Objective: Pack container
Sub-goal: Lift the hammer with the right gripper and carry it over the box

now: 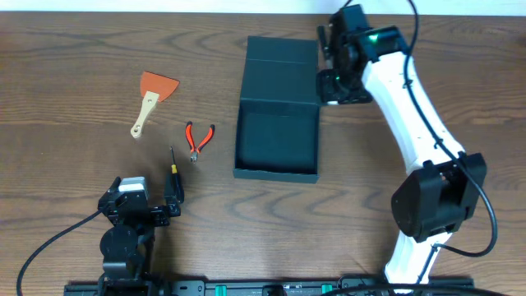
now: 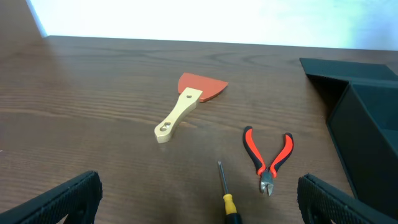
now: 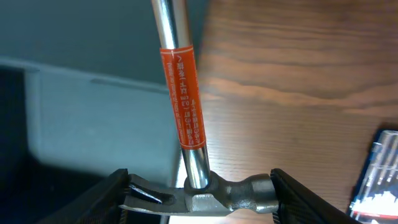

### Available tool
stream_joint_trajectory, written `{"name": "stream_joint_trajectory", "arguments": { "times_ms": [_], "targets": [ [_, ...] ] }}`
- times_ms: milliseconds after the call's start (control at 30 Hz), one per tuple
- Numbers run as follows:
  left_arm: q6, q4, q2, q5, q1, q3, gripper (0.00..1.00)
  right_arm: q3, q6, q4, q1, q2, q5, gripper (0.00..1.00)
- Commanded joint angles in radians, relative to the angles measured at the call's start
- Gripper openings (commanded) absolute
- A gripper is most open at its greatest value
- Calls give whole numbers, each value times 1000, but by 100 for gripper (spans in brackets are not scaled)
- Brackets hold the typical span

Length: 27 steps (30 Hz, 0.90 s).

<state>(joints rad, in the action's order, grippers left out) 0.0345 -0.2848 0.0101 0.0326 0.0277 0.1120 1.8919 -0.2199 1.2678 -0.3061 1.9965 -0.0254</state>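
Steel hammer (image 3: 186, 93) pinched by its head in right gripper (image 3: 202, 200) beside the open container (image 1: 276, 140) mid-table — heavy, head-held, could pivot or slip, hit the rim. Left gripper (image 2: 199, 202) wide open, empty.

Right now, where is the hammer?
In the right wrist view, the hammer has its metal head between the right fingers. From overhead, the right gripper holding it hangs beside the box's right wall, near the lid.
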Motion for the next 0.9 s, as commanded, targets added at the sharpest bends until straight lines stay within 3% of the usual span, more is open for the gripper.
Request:
{"name": "stream_joint_trajectory", "arguments": {
  "times_ms": [0,333,867],
  "targets": [
    [14,-21,-6,1,-4,-11,98,25,16,6,-48,10,1,55],
    [14,-21,-6,1,-4,-11,99,25,80,36,-153,10,3,56],
    [14,-21,-6,1,-4,-11,99,25,200,102,-180,10,42,56]
  ]
}}
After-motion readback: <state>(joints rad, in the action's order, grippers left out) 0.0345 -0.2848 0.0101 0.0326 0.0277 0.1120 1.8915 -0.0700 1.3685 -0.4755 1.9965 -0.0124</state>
